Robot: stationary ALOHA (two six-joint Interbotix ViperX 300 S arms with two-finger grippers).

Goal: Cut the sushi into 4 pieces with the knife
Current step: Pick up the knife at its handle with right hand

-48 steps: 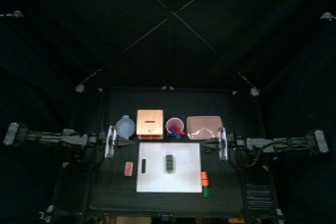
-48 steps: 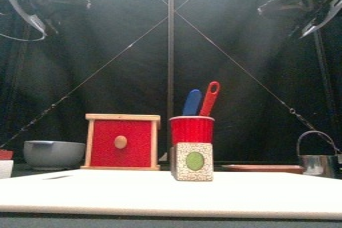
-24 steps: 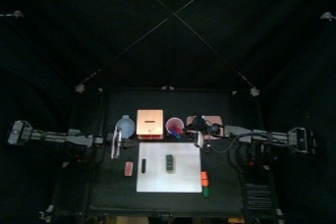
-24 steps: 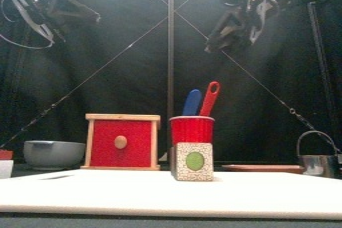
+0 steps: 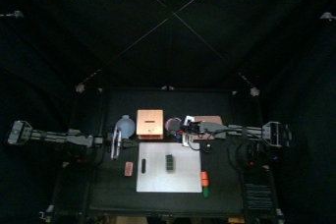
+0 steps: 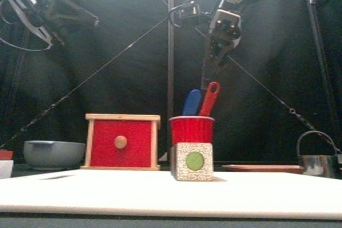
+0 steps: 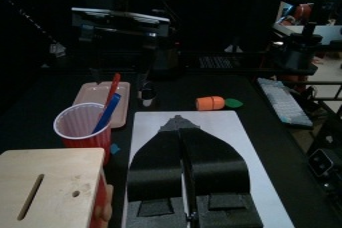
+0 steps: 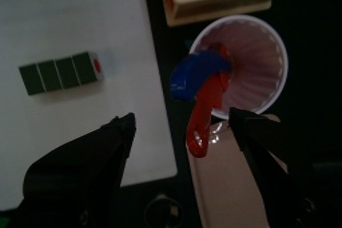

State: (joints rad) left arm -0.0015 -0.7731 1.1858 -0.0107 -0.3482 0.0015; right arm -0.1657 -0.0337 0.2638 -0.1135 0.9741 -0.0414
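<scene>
Right gripper [image 8: 183,122], spread wide and empty, hovers over the red cup [image 8: 254,67] holding the blue knife [image 8: 198,72] and red knife [image 8: 203,122]. Left gripper [image 7: 181,122] is closed and empty at the white cutting board's [image 7: 254,147] left edge.

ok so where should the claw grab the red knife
Probably best to take the red knife by its upper end, which sticks up out of the red cup, leaning right in the front view. Come down from above, where the right claw hangs open; avoid the blue knife beside it.

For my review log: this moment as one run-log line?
right hand: open above red cup | knives: both in cup | left hand: shut, parked left | sushi roll: whole, on white board
</scene>
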